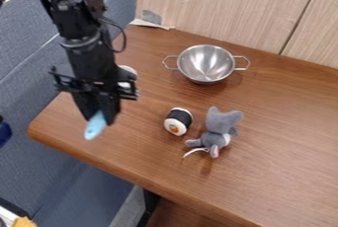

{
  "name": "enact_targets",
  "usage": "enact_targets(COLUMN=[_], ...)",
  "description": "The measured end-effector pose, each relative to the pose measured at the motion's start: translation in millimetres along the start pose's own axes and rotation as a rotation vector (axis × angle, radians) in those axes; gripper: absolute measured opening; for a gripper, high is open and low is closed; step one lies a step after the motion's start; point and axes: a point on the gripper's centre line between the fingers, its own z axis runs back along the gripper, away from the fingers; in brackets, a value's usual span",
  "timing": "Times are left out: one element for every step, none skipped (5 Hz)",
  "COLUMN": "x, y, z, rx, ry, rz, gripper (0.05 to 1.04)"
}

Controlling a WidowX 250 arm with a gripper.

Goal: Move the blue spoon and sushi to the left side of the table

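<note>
Camera view: gripper clamped on blue spoon at the table's left end

The black robot arm comes in from the upper left, and its gripper (97,115) hangs down over the left end of the wooden table (284,137), as seen in the view. The fingers are closed on the blue spoon (96,126), whose pale blue, rounded end points downward between and below the tips, near the table's front edge. Whether the spoon touches the wood cannot be told.

The sushi (178,121) lies to the right of the gripper, well apart from it, around the middle of the table. It is a roll with a black band, white ends and an orange and green centre on the end turned toward the camera.

Just beside the sushi, on its right, a grey plush animal (220,128) sits on the wood, with pinkish feet and a thin, pale tail. Farther back, a shiny metal bowl (205,64) with two loop handles stands upright near the pale wood panel (228,4). A white rounded thing (128,70) shows partly behind the arm; what it is cannot be told. Blue-grey upholstery (39,80) fills the space beyond the table's left end.
</note>
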Motion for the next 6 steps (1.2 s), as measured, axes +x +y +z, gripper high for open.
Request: enact_targets(x=[-25, -40, -48, -46, -35, -20], y=[-30, -56, -76, -80, -76, -76], z=[-12, -21, -37, -52, -61, -67], rx=[-0.088, -0.118, -0.168, -0.141, -0.106, -0.085], ry=[0.074, 0.106, 0.171, 0.195, 0.191, 0.174], rz=[-0.12, -0.232, -0.296, -0.308, -0.285, -0.259], gripper=[0.323, 0.323, 0.323, 0.323, 0.323, 0.323])
